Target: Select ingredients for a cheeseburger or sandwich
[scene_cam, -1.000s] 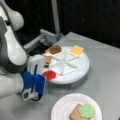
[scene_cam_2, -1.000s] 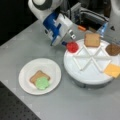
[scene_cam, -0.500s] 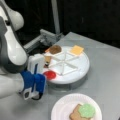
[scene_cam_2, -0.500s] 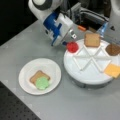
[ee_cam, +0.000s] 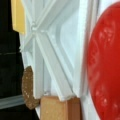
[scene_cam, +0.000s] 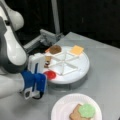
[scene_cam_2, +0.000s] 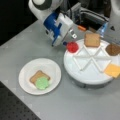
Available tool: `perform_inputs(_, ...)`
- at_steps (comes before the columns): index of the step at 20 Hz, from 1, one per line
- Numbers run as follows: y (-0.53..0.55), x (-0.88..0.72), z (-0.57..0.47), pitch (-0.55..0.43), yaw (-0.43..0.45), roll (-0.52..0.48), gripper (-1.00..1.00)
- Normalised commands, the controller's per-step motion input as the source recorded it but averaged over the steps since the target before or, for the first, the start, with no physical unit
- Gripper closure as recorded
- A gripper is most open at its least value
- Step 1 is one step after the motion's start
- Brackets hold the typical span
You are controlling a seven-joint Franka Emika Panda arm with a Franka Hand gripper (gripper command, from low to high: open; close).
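The gripper, jaws open, hovers at the tomato disc on the sectioned tray's left rim; an off-centre pinch could flick it off.

red tomato disc fills right side, close-up, cut off by frame edge | white sectioned tray w/ raised divider ribs meeting upper left | orange cheese square top left corner | tan toast bottom center, in compartment | dark brown patty left of toast, partly hidden by rib | pincer not visible
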Motion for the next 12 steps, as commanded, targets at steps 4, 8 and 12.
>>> perform_inputs(4,-0.02,0.09,0.03,0.021,-0.039,0.135,-1.0)
perform_inputs(8,0.0,0.09,0.01,0.019,-0.037,0.079,1.0)
perform_inputs(12,0.03,0.09,-0.01,0.027,-0.038,0.012,1.0)
